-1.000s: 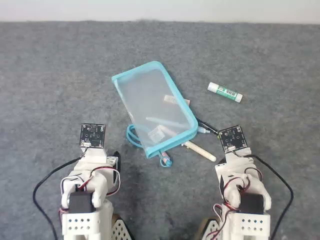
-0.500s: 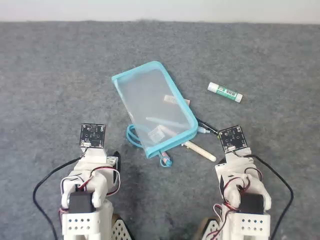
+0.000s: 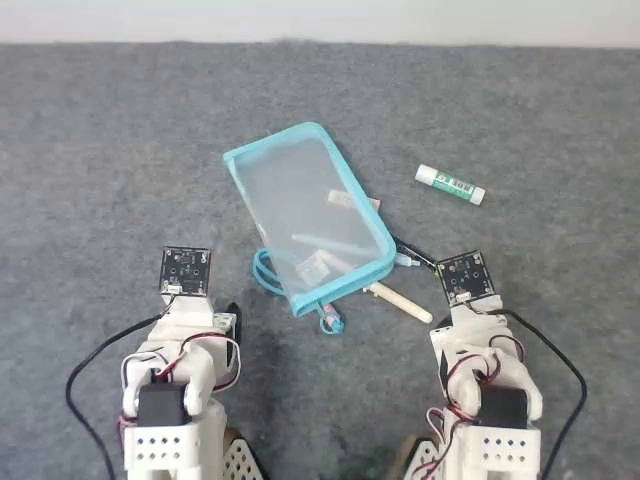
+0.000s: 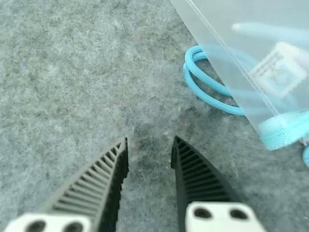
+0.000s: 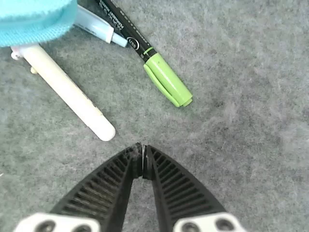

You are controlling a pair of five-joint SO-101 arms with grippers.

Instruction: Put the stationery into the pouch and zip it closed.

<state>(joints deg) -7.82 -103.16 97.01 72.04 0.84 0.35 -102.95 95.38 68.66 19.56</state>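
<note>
your left gripper (image 4: 150, 141) is a little open and holds nothing, near the blue loop (image 4: 190, 79). your right gripper (image 5: 143, 147) is pinched together on nothing. the see-through pouch (image 3: 310, 215) lies in the middle with small things under it. a white pen (image 5: 67, 92) and green marker (image 5: 166, 82) poke out from under its right edge.

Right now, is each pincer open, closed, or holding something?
Left pincer: open, holding nothing, over the grey mat.
Right pincer: closed, empty, just short of the cream pen.
</note>
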